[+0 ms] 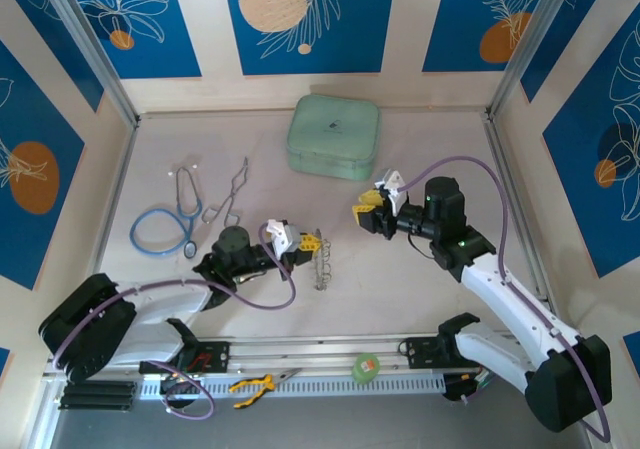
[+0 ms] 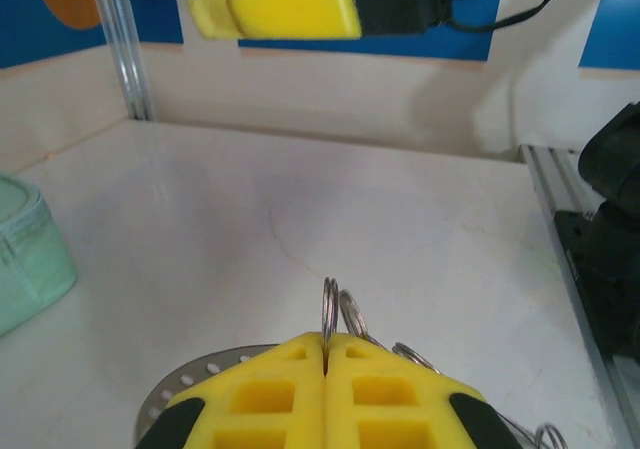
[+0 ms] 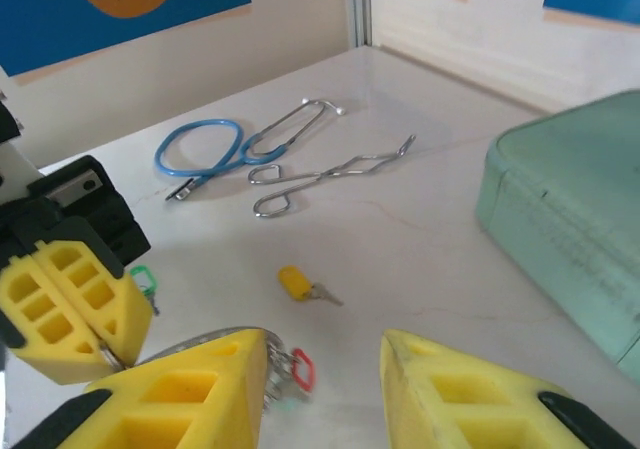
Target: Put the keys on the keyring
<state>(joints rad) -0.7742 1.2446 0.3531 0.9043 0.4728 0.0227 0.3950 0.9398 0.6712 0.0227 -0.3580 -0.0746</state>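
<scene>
- Top view: the left arm stretches low across the table in front of the mint rounded case [image 1: 333, 136]. Its left gripper [image 1: 305, 241] is clamped on the keyring [image 1: 322, 262], a silvery chain of small wire loops hanging well in front of the case.
- The right arm bends at the elbow. Its right gripper [image 1: 368, 207] hovers between the case and the keyring.
- Left wrist view: the blocky yellow fingers [image 2: 270, 389] are pressed together, pinching thin metal loops of the keyring [image 2: 329, 307]. The case [image 2: 25, 259] is off to the left.
- Right wrist view: the right gripper [image 3: 322, 354] is partly open with nothing between its fingers.
- A yellow key [image 3: 298, 283] lies on the table left of the case [image 3: 570, 219].
- A red key [image 3: 301, 369] sits beside the near finger, and a green key [image 3: 143, 279] beside the left gripper [image 3: 112, 354].
</scene>
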